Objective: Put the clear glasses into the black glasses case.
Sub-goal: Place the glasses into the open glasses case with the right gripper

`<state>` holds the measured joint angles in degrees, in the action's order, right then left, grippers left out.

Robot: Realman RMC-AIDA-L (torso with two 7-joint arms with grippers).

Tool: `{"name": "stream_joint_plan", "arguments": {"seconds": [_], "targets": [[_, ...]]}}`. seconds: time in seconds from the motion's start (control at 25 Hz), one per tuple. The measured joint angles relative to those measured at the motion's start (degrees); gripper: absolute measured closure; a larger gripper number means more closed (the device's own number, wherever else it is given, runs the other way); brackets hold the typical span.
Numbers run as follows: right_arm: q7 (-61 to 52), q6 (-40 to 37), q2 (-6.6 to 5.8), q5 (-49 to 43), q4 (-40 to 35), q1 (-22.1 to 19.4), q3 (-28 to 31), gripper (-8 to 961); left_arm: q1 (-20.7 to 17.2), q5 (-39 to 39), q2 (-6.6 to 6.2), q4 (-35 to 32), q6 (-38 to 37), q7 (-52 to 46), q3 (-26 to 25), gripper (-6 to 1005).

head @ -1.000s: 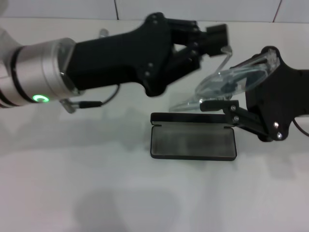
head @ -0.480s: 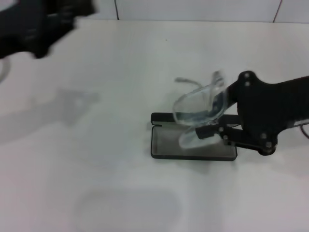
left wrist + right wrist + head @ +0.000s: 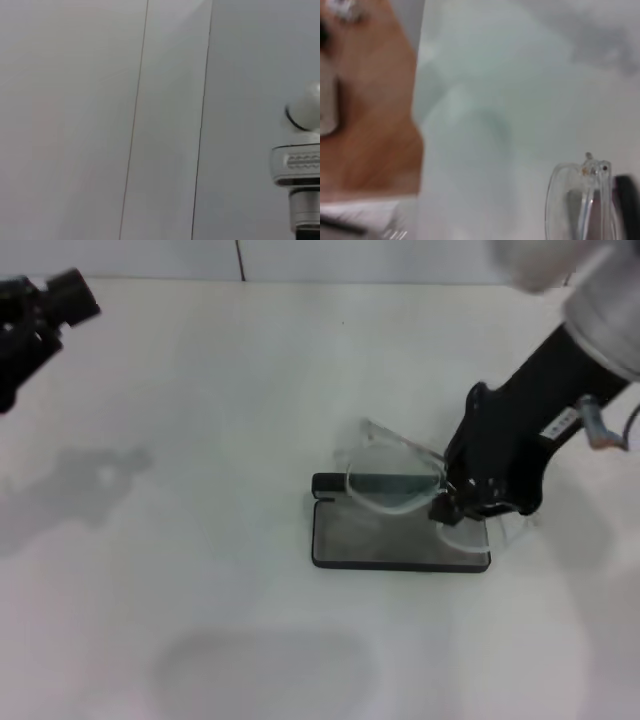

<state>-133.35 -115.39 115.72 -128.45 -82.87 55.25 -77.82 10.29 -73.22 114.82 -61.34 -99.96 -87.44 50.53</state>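
White tabletop [image 3: 200, 590] fills the head view, with a pale wall seam along its far edge. Near the middle lies the black glasses case [image 3: 400, 537], lid open, grey lining up. Over its far edge and right end sit the clear glasses [image 3: 392, 480], tilted, one lens above the hinge line; their middle vanishes behind the right gripper [image 3: 455, 508], the other lens showing below it, so whether they touch the lining cannot be told. That gripper comes down from the upper right and appears clamped on the glasses' middle, its fingertips mostly hidden by its own body. In the right wrist view a blurred part of the clear frame shows at the edge. The left gripper [image 3: 40, 315] is at the far left corner, cut off; its fingers cannot be judged. Bare table lies left and front of the case.
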Motion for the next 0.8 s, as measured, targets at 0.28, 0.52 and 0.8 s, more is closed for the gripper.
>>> {"name": "stream_joint_plan", "arguments": {"seconds": [0.28,0.52,0.8], "targets": [[0.2,1.2,0.24,-3.5,16.1,10.1,-5.6,833,0.3,-1.2,0.84,1.6,-1.2,0.7,-0.1,934],[2.3,10.1,0.43,-3.7,23.0,12.5,-16.9,833,1.1,-1.4,1.11,4.0,-1.4,1.1,-0.2,934],[3.7,15.5,0.47,-3.3,26.4,12.5,-21.9,834,3.6,-1.6,0.58,8.2,-1.4,2.5,-0.2,934]]}}
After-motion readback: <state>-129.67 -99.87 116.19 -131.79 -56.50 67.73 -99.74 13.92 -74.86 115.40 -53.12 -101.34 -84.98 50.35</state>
